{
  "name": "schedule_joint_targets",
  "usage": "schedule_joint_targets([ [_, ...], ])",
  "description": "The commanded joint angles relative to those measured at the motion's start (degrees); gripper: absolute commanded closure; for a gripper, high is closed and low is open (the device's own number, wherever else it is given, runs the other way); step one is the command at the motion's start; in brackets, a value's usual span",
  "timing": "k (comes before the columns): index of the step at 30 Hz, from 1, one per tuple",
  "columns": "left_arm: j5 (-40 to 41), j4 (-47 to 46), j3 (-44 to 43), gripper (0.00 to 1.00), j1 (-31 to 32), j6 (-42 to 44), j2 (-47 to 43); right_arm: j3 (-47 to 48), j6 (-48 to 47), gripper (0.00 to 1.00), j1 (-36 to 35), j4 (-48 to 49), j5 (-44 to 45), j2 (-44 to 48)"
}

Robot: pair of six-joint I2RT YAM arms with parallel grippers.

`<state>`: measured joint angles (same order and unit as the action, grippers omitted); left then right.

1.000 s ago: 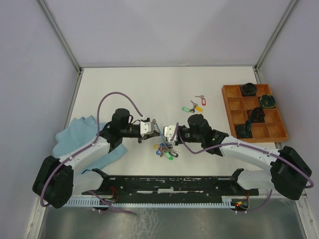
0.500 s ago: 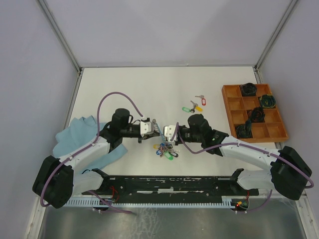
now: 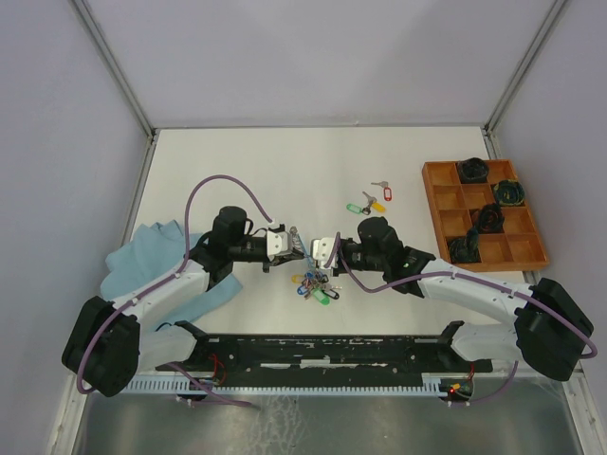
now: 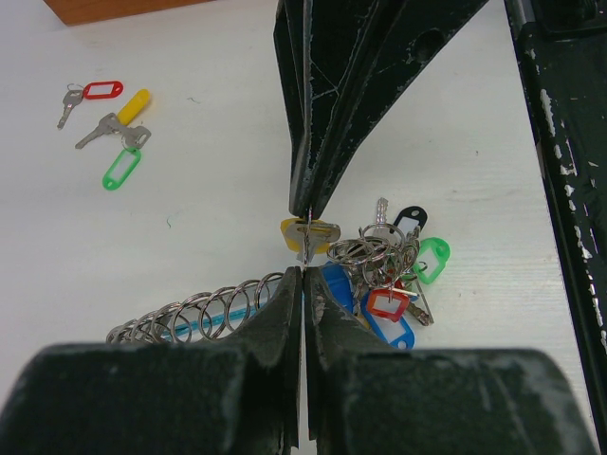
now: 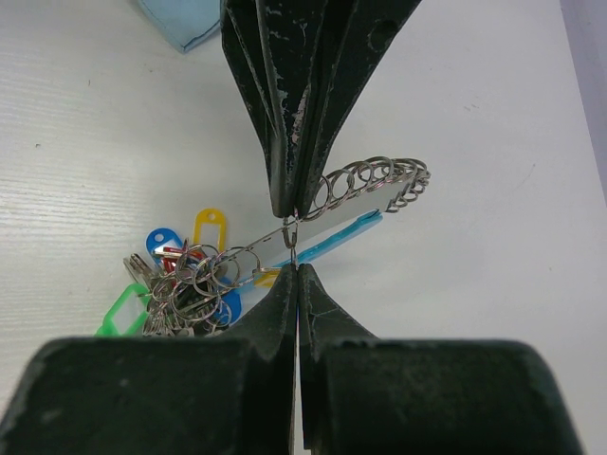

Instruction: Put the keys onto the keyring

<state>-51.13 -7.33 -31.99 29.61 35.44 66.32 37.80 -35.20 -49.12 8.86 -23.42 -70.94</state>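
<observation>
Top external view: over the middle of the white table (image 3: 237, 161), the left gripper (image 3: 300, 242) and the right gripper (image 3: 313, 247) meet nose to nose, each with jaws pressed tight together, apparently on the thin grey wire of the large metal keyring (image 5: 339, 234) with its bright blue sleeve. Small silver keys (image 5: 180, 284) with coloured plastic tags hang bunched on it, so you are mid-threading. Next, free one gripper without dropping the loop's end and fetch the loose keys (image 3: 372, 201) farther back.
</observation>
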Motion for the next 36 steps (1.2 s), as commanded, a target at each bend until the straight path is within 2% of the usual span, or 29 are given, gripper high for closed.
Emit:
schedule_joint_targets([
  [1,-1.95,-2.18,-2.11,0.97,-0.06,0.95,-1.07,1.81,0.85,0.99,-0.4,2.61,-0.3,0.2],
  [36,-3.7,-5.89,-1.36,0.97,0.04,-1.49,-1.07,0.49,2.65,0.99,-2.47,10.21,1.53,-1.4],
])
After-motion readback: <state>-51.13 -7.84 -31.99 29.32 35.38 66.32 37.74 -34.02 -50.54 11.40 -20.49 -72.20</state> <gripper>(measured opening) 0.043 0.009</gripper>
